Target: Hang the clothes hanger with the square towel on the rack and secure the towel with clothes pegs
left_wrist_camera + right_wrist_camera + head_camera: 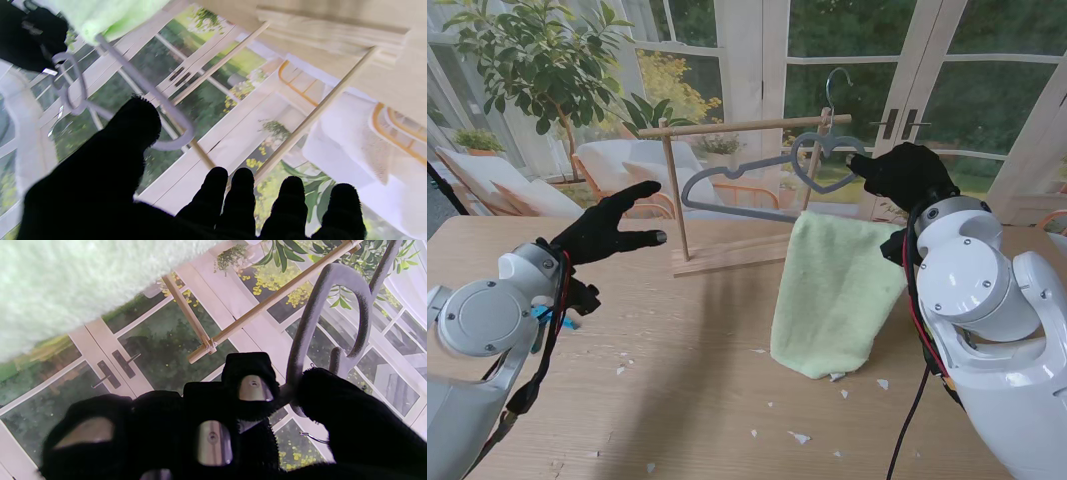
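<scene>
Setup was a light wooden table (677, 340) with little white scraps (799, 437) scattered over the lower middle of the stand picture. Behind it were big glass doors (907, 110), a leafy plant (537, 60) in the upper left and some white cushioned chairs (497, 185).

The wooden rack (727, 127) stood at the middle top of the stand picture, crossbar level, base on the table. The grey hanger (767, 175) was up in the air in front of the bar, tilted, its metal hook (837, 85) close to the bar's right end. I couldn't tell if the hook was over the bar. A pale green towel (832, 295) hung from the hanger's right side and drooped to the table.

The right hand (905, 172) was at the upper right, fingers pinched on the hanger's heart-shaped neck; the right wrist picture showed thumb and fingertips (252, 388) clamped on the grey loop. The left hand (607, 228), at the left middle, was spread wide and holding nothing, just left of the hanger. Something blue (547, 315) sat by that wrist, too small to make out.
</scene>
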Robot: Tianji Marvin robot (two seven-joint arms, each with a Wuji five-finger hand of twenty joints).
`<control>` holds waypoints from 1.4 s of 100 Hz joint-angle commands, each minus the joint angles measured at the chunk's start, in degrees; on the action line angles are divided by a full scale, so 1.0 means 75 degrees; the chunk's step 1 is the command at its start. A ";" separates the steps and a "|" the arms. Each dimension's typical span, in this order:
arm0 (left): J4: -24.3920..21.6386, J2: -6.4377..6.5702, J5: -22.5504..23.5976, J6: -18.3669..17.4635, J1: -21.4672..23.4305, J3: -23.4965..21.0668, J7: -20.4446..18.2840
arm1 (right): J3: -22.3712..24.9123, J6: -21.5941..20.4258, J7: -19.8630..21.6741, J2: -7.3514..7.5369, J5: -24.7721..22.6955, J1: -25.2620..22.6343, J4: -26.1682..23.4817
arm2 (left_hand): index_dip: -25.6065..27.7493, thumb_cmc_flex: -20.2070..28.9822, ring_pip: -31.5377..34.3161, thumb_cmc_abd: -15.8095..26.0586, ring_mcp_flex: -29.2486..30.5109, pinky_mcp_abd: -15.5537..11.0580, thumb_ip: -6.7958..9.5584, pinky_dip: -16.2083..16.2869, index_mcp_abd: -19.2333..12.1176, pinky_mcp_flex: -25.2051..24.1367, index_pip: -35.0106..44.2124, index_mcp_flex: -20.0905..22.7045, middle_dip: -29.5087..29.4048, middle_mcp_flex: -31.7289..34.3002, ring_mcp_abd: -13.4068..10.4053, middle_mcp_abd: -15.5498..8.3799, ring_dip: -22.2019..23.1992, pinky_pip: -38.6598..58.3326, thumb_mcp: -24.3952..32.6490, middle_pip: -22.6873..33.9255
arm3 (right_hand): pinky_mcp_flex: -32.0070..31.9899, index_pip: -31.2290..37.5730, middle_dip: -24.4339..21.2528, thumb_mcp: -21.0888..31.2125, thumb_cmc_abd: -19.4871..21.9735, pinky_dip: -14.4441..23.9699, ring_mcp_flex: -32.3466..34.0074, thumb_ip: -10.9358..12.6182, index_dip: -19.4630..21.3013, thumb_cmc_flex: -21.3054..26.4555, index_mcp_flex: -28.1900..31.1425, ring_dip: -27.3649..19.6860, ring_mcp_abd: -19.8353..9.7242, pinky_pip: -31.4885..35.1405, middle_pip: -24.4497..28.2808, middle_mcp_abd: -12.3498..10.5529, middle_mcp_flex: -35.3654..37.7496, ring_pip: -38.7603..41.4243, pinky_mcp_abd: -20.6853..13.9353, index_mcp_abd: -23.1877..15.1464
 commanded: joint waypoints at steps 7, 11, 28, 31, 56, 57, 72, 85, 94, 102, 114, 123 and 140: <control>0.0117 0.0093 0.0041 0.0239 0.0194 0.0077 -0.0219 | -0.0037 0.0062 0.0061 -0.0058 0.0047 0.0067 -0.0080 | 0.0083 -0.0103 0.0036 0.0034 0.0082 -0.0220 -0.0028 0.0174 0.0127 -0.0025 0.0085 -0.0222 0.0103 -0.0085 -0.0042 0.0157 0.0127 0.0038 0.0003 0.0104 | 0.0650 0.0967 0.0149 0.0953 0.0739 0.8311 -0.0251 0.1025 0.0043 0.0697 0.0683 0.0596 -0.0689 0.1495 0.1062 0.0244 0.0460 0.1049 -0.1283 -0.0727; 0.0126 0.0099 0.0103 0.0292 0.0231 0.0129 -0.0233 | -0.0040 0.0065 0.0051 -0.0062 0.0077 0.0083 -0.0074 | 0.0084 -0.0081 0.0034 0.0089 0.0076 -0.0244 -0.0021 0.0197 0.0145 -0.0035 0.0099 -0.0226 0.0107 -0.0088 -0.0054 0.0167 0.0142 0.0038 -0.0028 0.0112 | 0.0651 0.0966 0.0149 0.0950 0.0741 0.8310 -0.0251 0.1026 0.0043 0.0700 0.0683 0.0595 -0.0691 0.1495 0.1062 0.0244 0.0460 0.1048 -0.1286 -0.0727; 0.0171 0.0089 0.0392 0.0502 0.0402 0.0524 -0.0124 | -0.0062 0.0072 0.0004 -0.0080 0.0217 0.0141 -0.0069 | 0.0101 0.0155 0.0058 0.0194 0.0121 -0.0237 0.0059 0.0290 0.0228 -0.0034 0.0226 -0.0167 0.0251 -0.0005 -0.0026 0.0276 0.0226 0.0041 -0.0094 0.0365 | 0.0651 0.0959 0.0148 0.0938 0.0745 0.8305 -0.0251 0.1028 0.0045 0.0709 0.0680 0.0594 -0.0691 0.1495 0.1058 0.0243 0.0459 0.1048 -0.1292 -0.0725; 0.0199 0.0075 0.0409 0.0526 0.0418 0.0609 -0.0048 | -0.0067 0.0075 0.0003 -0.0081 0.0234 0.0152 -0.0067 | 0.0103 0.0192 0.0065 0.0195 0.0143 -0.0221 0.0070 0.0304 0.0244 -0.0028 0.0251 -0.0140 0.0268 -0.0005 -0.0011 0.0383 0.0240 0.0041 -0.0092 0.0404 | 0.0651 0.0953 0.0148 0.0930 0.0751 0.8304 -0.0251 0.1027 0.0045 0.0709 0.0679 0.0593 -0.0690 0.1495 0.1057 0.0243 0.0459 0.1048 -0.1293 -0.0724; 0.0533 -0.0128 -0.0281 0.0443 0.0439 0.1355 0.0712 | -0.0109 0.0065 0.0050 -0.0077 0.0363 0.0230 -0.0046 | 0.0319 0.0805 0.0137 0.0158 0.0265 -0.0278 0.0056 0.0616 -0.1341 0.0021 0.1119 0.0227 0.0390 0.0041 -0.0097 0.0056 0.0548 0.0138 0.0474 0.0738 | 0.0653 0.0946 0.0148 0.0912 0.0745 0.8296 -0.0251 0.1033 0.0053 0.0717 0.0681 0.0590 -0.0702 0.1495 0.1056 0.0242 0.0459 0.1048 -0.1302 -0.0724; 0.0552 -0.0139 -0.0333 0.0413 0.0434 0.1387 0.0749 | -0.0112 0.0064 0.0053 -0.0076 0.0365 0.0233 -0.0044 | 0.0334 0.0849 0.0140 0.0160 0.0273 -0.0283 0.0056 0.0633 -0.1470 0.0030 0.1180 0.0282 0.0407 0.0050 -0.0106 0.0031 0.0561 0.0147 0.0509 0.0755 | 0.0653 0.0946 0.0148 0.0913 0.0745 0.8296 -0.0251 0.1033 0.0053 0.0718 0.0681 0.0590 -0.0703 0.1495 0.1056 0.0242 0.0459 0.1048 -0.1303 -0.0724; 0.0818 -0.0295 -0.1058 -0.0120 0.0285 0.1855 0.1196 | -0.0151 0.0083 0.0082 -0.0076 0.0485 0.0270 -0.0046 | 0.0305 0.1347 0.0251 0.0159 0.0490 -0.0334 0.0029 0.0999 -0.2520 0.0206 0.1703 0.0627 0.0608 0.0101 -0.0173 -0.0154 0.0855 0.0355 0.0965 0.1015 | 0.0654 0.0945 0.0149 0.0903 0.0746 0.8294 -0.0250 0.1036 0.0056 0.0715 0.0681 0.0591 -0.0714 0.1495 0.1056 0.0242 0.0459 0.1047 -0.1315 -0.0724; 0.1021 -0.0436 -0.1397 -0.0491 0.0085 0.2299 0.1641 | -0.0177 0.0092 0.0136 -0.0062 0.0473 0.0282 -0.0059 | 0.0093 0.1566 0.0383 0.0043 0.0655 -0.0319 0.0031 0.1297 -0.2779 0.0333 0.1813 0.0766 0.0738 0.0123 -0.0173 -0.0216 0.1191 0.0478 0.1245 0.1227 | 0.0655 0.0943 0.0146 0.0893 0.0746 0.8288 -0.0250 0.1041 0.0058 0.0715 0.0682 0.0589 -0.0724 0.1495 0.1047 0.0237 0.0459 0.1044 -0.1326 -0.0724; 0.1081 -0.0524 -0.1680 -0.0579 -0.0048 0.2559 0.1852 | -0.0185 0.0110 0.0168 -0.0054 0.0475 0.0282 -0.0077 | 0.0001 0.1675 0.0422 -0.0020 0.0682 -0.0366 0.0034 0.1353 -0.2892 0.0322 0.1790 0.0793 0.0756 0.0131 -0.0204 -0.0269 0.1283 0.0474 0.1306 0.1268 | 0.0656 0.0943 0.0147 0.0893 0.0746 0.8285 -0.0249 0.1045 0.0060 0.0724 0.0682 0.0588 -0.0726 0.1495 0.1047 0.0236 0.0459 0.1044 -0.1330 -0.0724; 0.1074 -0.0585 -0.1792 -0.0483 -0.0170 0.2765 0.1993 | -0.0191 0.0116 0.0191 -0.0049 0.0480 0.0274 -0.0097 | -0.0277 0.1616 0.0419 -0.0053 0.0660 -0.0369 0.0024 0.1450 -0.2694 0.0309 0.1587 0.0546 0.0734 0.0103 -0.0196 -0.0260 0.1421 0.0447 0.1321 0.1227 | 0.0656 0.0942 0.0147 0.0885 0.0746 0.8283 -0.0249 0.1047 0.0061 0.0725 0.0682 0.0588 -0.0729 0.1495 0.1046 0.0236 0.0459 0.1044 -0.1335 -0.0724; 0.1078 -0.0708 -0.2117 -0.0174 -0.0412 0.3074 0.2207 | -0.0204 0.0098 0.0217 -0.0045 0.0514 0.0287 -0.0099 | -0.0478 0.1553 0.0406 -0.0060 0.0612 -0.0419 0.0022 0.1505 -0.2503 0.0253 0.1400 0.0272 0.0671 0.0073 -0.0212 -0.0261 0.1479 0.0420 0.1269 0.1020 | 0.0657 0.0942 0.0148 0.0881 0.0743 0.8281 -0.0249 0.1052 0.0062 0.0726 0.0682 0.0588 -0.0737 0.1495 0.1046 0.0236 0.0459 0.1044 -0.1342 -0.0724; 0.1109 -0.0789 -0.2375 0.0019 -0.0603 0.3283 0.2303 | -0.0221 0.0095 0.0242 -0.0039 0.0527 0.0319 -0.0086 | -0.0526 0.1506 0.0414 -0.0072 0.0600 -0.0452 0.0025 0.1525 -0.2490 0.0247 0.1370 0.0224 0.0691 0.0043 -0.0216 -0.0259 0.1511 0.0420 0.1261 0.0968 | 0.0658 0.0942 0.0148 0.0883 0.0741 0.8280 -0.0249 0.1057 0.0062 0.0725 0.0682 0.0588 -0.0744 0.1495 0.1046 0.0236 0.0459 0.1043 -0.1349 -0.0724; 0.1179 -0.0915 -0.2758 0.0183 -0.0816 0.3583 0.2468 | -0.0230 0.0099 0.0291 -0.0029 0.0528 0.0358 -0.0074 | -0.0364 0.1634 0.0417 -0.0104 0.0579 -0.0463 0.0039 0.1598 -0.2746 0.0231 0.1745 0.0457 0.0844 0.0029 -0.0252 -0.0310 0.1630 0.0430 0.1328 0.0867 | 0.0660 0.0939 0.0148 0.0885 0.0739 0.8276 -0.0248 0.1070 0.0064 0.0724 0.0681 0.0589 -0.0762 0.1495 0.1043 0.0233 0.0459 0.1041 -0.1367 -0.0725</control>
